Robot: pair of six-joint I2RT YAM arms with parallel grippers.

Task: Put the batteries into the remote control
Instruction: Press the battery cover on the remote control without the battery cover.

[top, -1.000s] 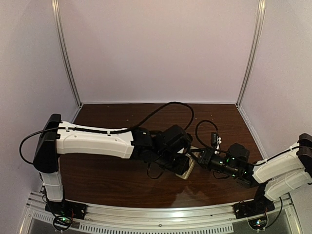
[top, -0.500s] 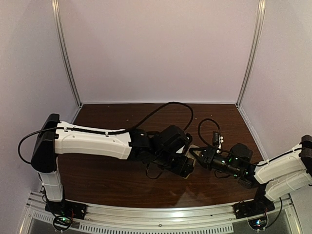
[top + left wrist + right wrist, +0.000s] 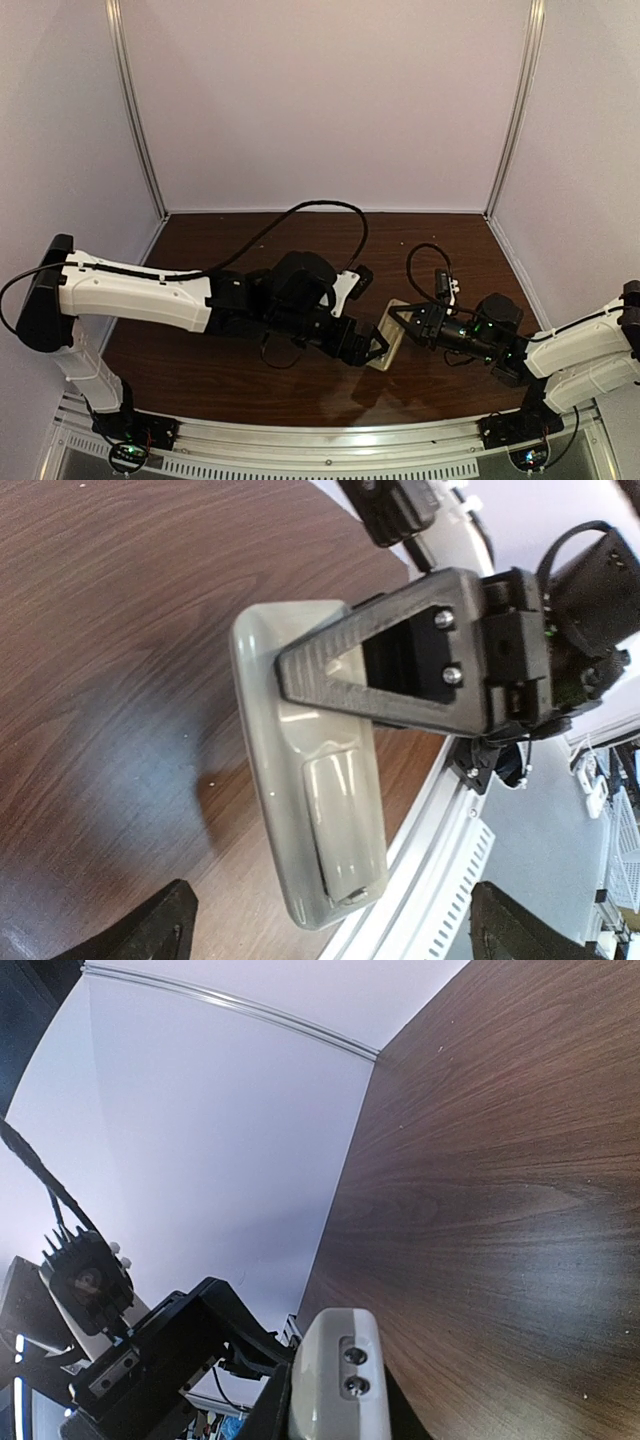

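Beige-backed remote control [image 3: 310, 810] lies apparently pinched between the right jaws.

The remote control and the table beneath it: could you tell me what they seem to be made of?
The remote control looks like moulded plastic, pale beige and glossy: soft highlights on smooth rounded edges. The table looks like dark wood or wood-look laminate, semi-gloss: grain lines and faint reflections.
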